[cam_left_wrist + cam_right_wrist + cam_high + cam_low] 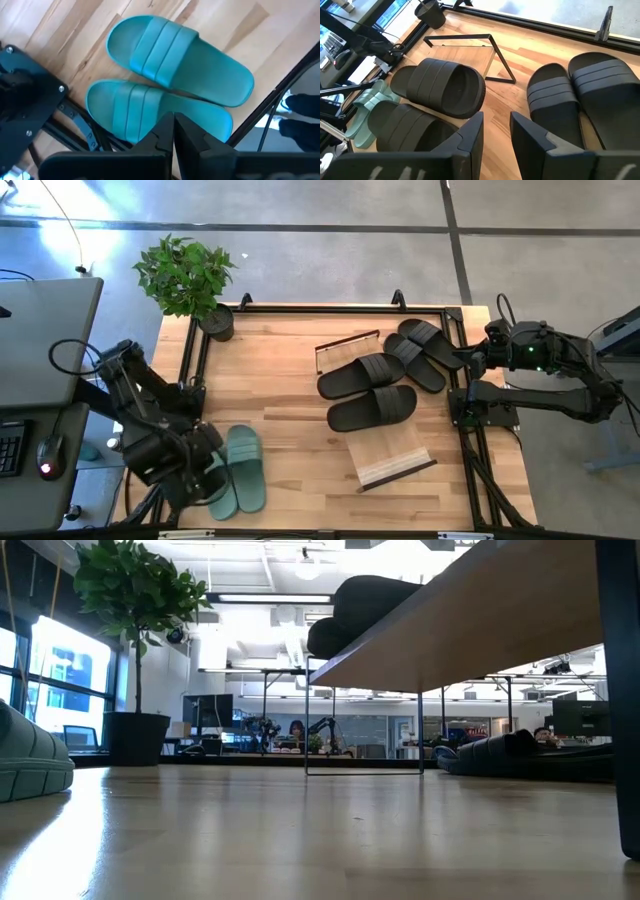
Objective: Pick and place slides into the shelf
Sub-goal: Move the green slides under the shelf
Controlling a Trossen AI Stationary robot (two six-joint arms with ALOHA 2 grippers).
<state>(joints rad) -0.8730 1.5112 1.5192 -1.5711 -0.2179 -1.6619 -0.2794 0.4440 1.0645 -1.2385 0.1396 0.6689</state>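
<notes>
With one black pair [372, 390] sitting on the shelf [385, 442] at frame centre, the right gripper [496, 131] – jaws parted, empty – is hovering by the second black pair [425, 348], well clear of the shelf's frame, while the left gripper [173, 131] – jaws closed, empty – is hanging over the green pair [238, 470], lower left.

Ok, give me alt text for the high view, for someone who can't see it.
Top-down view of a wooden table: one black pair of slides lies on the level shelf, another black pair lies beside it near the right gripper. The green pair sits by the left gripper; a potted plant stands in a corner.
</notes>
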